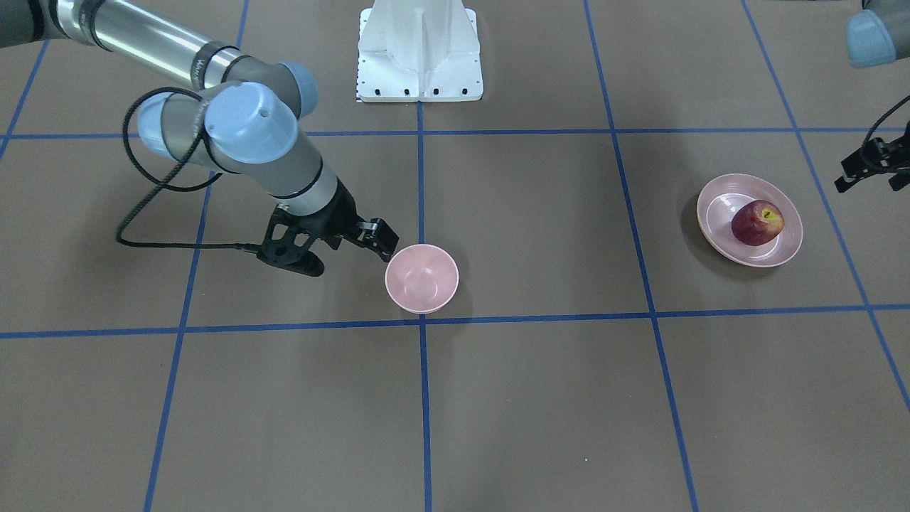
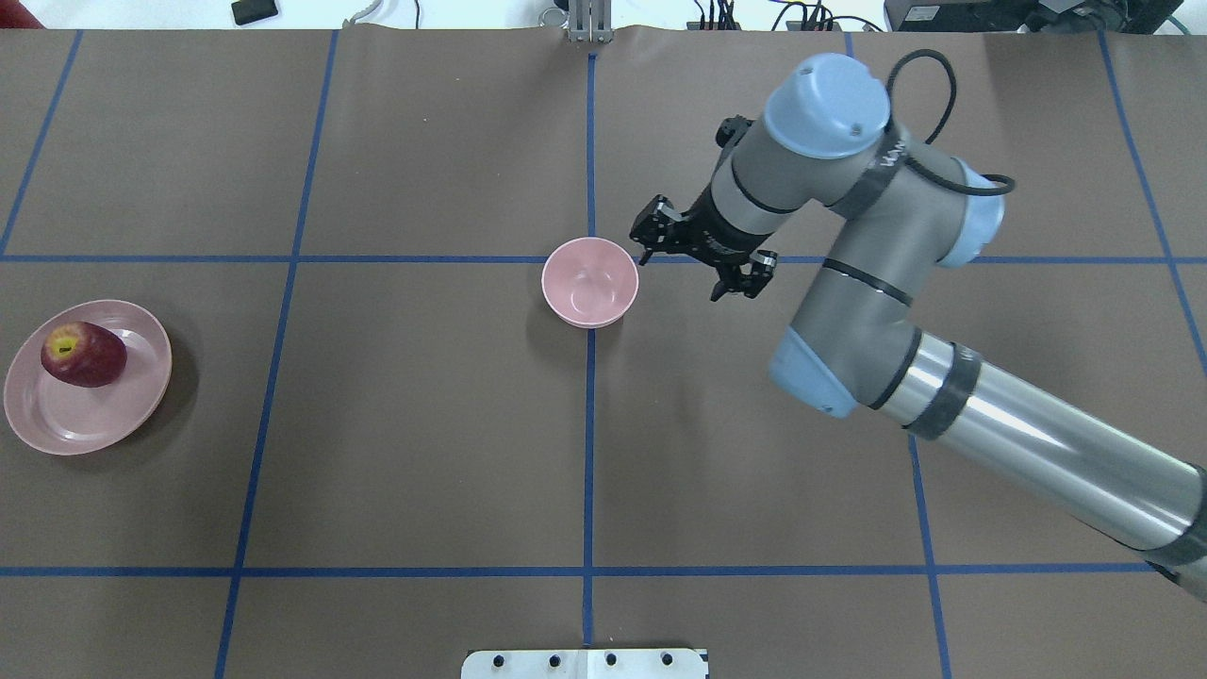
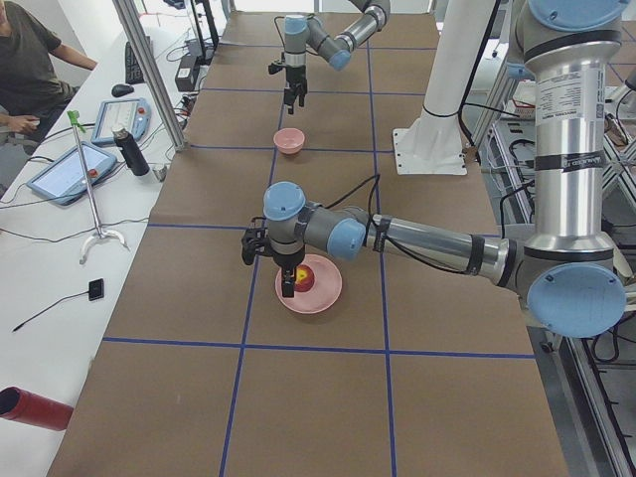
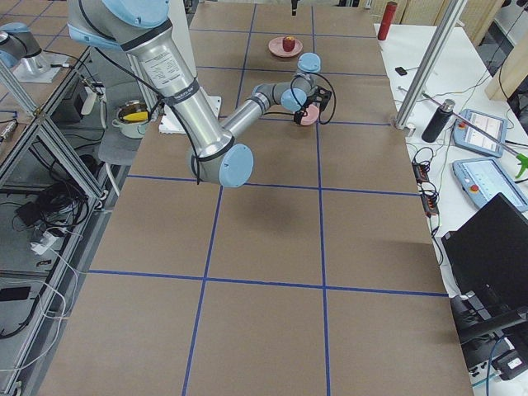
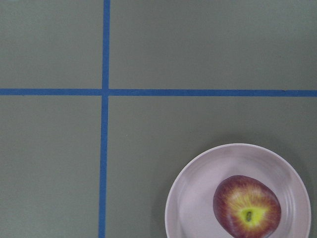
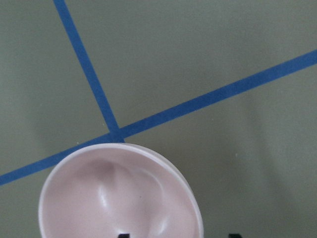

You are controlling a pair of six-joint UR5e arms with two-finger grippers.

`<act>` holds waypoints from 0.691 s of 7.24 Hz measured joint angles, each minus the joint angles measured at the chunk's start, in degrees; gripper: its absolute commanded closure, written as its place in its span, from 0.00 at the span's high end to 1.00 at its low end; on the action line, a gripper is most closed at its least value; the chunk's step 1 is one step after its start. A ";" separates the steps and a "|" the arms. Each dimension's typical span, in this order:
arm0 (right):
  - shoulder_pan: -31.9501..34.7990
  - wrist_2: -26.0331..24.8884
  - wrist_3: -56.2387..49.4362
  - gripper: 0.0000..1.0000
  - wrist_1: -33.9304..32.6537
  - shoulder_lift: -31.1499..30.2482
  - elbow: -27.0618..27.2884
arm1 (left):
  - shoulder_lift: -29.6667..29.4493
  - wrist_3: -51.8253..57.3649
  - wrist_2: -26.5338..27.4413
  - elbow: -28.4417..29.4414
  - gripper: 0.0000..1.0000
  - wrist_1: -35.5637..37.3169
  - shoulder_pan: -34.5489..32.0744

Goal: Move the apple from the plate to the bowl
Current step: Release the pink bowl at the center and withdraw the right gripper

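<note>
The dark red apple (image 1: 757, 222) lies on the shallow pink plate (image 1: 718, 206) at my far left; both also show in the overhead view, apple (image 2: 83, 354) on plate (image 2: 85, 420), and in the left wrist view, apple (image 5: 246, 206) on plate (image 5: 193, 198). The small deep pink bowl (image 1: 421, 279) stands empty at the table's middle (image 2: 589, 281). My right gripper (image 2: 681, 276) is open, low beside the bowl; in the right wrist view one fingertip shows over the bowl (image 6: 119, 198), the other outside it. My left gripper (image 1: 869, 185) is open, hovering beside the plate, apart from the apple.
The white robot base (image 1: 419, 50) stands at the table's near edge. Blue tape lines (image 2: 589, 424) divide the brown table. A side bench with tablets (image 3: 75, 169) and a bottle (image 3: 129, 151) runs along the far side, with a person seated there.
</note>
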 measured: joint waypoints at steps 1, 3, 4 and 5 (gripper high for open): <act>2.03 1.41 -2.55 1.00 0.14 -5.29 3.93 | 1.03 -7.69 1.75 -0.25 0.98 -4.41 3.73; 3.97 2.63 -7.14 1.00 0.27 -10.83 7.27 | 1.45 -16.72 3.37 -0.15 0.98 -8.69 9.29; 4.27 2.76 -7.77 1.00 0.30 -12.06 7.90 | 1.41 -18.03 4.64 -0.06 0.98 -9.72 11.69; 4.52 2.80 -8.13 1.00 0.40 -13.56 8.65 | 1.11 -18.54 6.62 0.40 0.98 -10.10 13.64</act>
